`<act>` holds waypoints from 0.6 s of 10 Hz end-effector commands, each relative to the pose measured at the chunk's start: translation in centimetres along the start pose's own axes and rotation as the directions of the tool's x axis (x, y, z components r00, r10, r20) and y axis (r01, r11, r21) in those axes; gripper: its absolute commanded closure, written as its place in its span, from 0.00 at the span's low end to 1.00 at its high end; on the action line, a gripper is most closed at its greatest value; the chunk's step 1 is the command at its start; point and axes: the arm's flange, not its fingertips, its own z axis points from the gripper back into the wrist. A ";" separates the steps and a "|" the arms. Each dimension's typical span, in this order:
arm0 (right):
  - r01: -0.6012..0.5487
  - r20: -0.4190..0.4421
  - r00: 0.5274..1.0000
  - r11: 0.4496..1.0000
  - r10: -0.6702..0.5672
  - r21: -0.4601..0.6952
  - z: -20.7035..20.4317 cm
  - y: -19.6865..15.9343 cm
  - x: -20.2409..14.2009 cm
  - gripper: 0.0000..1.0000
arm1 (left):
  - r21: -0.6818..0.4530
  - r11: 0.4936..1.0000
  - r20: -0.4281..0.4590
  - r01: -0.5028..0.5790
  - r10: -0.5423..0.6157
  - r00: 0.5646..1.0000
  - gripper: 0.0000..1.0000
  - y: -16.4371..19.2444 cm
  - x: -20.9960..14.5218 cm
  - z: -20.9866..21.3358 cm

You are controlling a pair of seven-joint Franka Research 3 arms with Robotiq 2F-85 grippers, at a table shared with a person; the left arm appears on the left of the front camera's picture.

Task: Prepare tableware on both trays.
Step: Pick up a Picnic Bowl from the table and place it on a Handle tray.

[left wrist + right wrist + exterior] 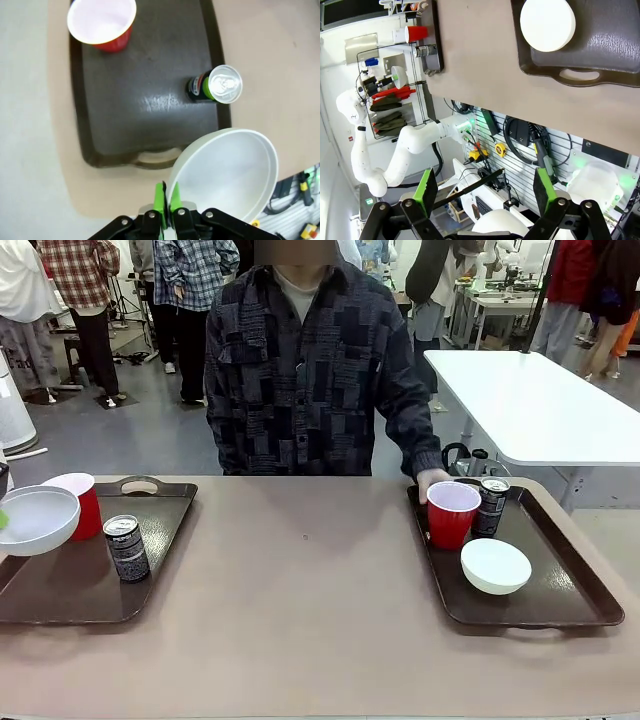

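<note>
My left gripper [166, 202] is shut on the rim of a white bowl [230, 175], which it holds tilted in the air over the near end of the left tray [145, 100]. On that tray stand a red cup [102, 22] and a black can [220, 85]. In the front view the held bowl [38, 520] hangs at the far left beside the cup [82, 502]. The right tray [560, 590] carries a red cup [452, 512], a can [491, 506] and a second bowl [496, 565]. A person's hand [432, 480] rests behind that cup. My right gripper [485, 187] is open, off the table's edge near the right tray [615, 45].
The tan table [300, 590] lies bare between the two trays. A white table [540, 400] stands behind on the right, and people stand farther back. Below the table's edge, the right wrist view shows a rack with cables and tools [520, 135].
</note>
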 end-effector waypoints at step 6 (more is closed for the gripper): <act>-0.005 0.001 1.000 1.000 0.005 0.018 0.0 0.2 0.0 0.00 | 0.099 0.995 -0.055 -0.014 0.020 0.998 0.96 3.2 1.1 -6.9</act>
